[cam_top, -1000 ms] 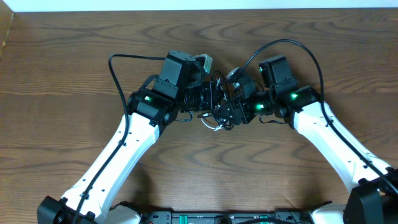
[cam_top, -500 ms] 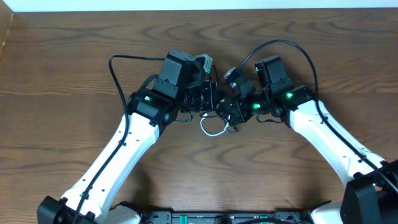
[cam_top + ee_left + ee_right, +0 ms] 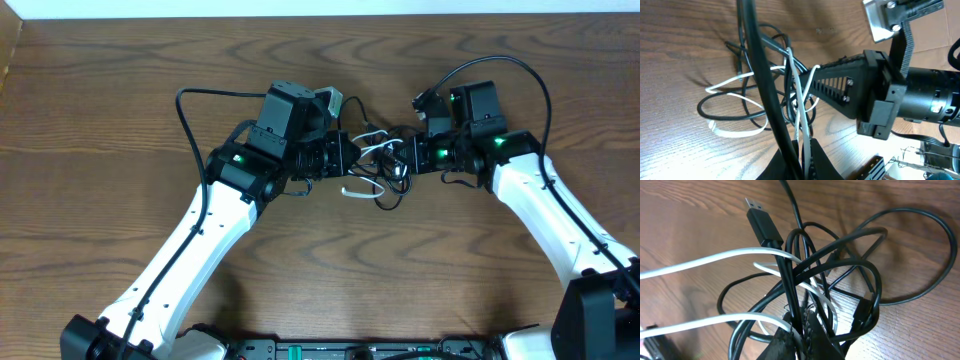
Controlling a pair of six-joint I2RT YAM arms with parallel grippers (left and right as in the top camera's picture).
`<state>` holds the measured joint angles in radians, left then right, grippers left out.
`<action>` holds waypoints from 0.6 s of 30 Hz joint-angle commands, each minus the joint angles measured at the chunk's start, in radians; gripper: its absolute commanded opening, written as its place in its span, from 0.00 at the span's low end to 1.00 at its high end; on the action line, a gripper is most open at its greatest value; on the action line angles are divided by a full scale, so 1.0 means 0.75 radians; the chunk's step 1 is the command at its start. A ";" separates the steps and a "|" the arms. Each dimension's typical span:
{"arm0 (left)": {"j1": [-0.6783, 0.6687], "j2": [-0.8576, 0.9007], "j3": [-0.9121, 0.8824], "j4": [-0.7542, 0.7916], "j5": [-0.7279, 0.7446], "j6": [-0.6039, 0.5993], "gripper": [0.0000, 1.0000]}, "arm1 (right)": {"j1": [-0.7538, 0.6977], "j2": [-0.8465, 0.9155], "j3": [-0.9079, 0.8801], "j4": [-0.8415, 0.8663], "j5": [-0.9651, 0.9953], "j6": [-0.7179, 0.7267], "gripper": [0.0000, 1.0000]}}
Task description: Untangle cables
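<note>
At the middle of the worktop (image 3: pixel 100 100), the cables (image 3: pixel 372 172) sit knotted, left end effector (image 3: pixel 347 156) clenched on white and black strands, right end effector (image 3: pixel 406 158) on black loops; pulling apart could cinch the knot tighter.

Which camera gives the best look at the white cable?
Left wrist: the white cable shows nearly whole, looping through the black cables. Right wrist catches only a few white strands; overhead it looks tiny.
</note>
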<state>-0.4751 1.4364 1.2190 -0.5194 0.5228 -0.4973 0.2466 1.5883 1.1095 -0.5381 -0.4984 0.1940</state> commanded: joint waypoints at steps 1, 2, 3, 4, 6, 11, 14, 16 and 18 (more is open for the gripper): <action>-0.001 -0.004 0.016 -0.003 0.018 0.009 0.08 | -0.069 -0.087 0.004 0.002 -0.008 0.003 0.01; -0.001 -0.003 0.016 -0.004 0.015 0.010 0.07 | -0.086 -0.110 0.004 0.000 -0.030 -0.001 0.01; -0.001 -0.003 0.016 -0.004 0.015 0.017 0.08 | -0.116 -0.147 0.004 -0.002 -0.061 -0.001 0.01; -0.001 -0.003 0.016 -0.004 0.014 0.019 0.08 | -0.141 -0.172 0.004 -0.005 -0.083 -0.001 0.01; -0.001 -0.003 0.016 -0.005 0.014 0.019 0.08 | -0.212 -0.234 0.004 -0.009 -0.137 -0.001 0.01; -0.001 -0.003 0.016 -0.027 0.011 0.028 0.08 | -0.427 -0.380 0.004 -0.048 -0.257 -0.001 0.01; -0.001 -0.003 0.016 -0.030 0.011 0.040 0.08 | -0.528 -0.431 0.004 -0.096 -0.291 -0.004 0.01; -0.001 -0.003 0.016 -0.029 0.011 0.040 0.08 | -0.578 -0.449 0.004 -0.122 -0.333 -0.024 0.01; -0.001 -0.003 0.016 -0.030 0.005 0.044 0.08 | -0.616 -0.455 0.004 -0.149 -0.376 -0.037 0.01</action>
<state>-0.4759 1.4364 1.2190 -0.5423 0.5251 -0.4892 -0.1818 1.2598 1.1099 -0.6296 -0.6968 0.1902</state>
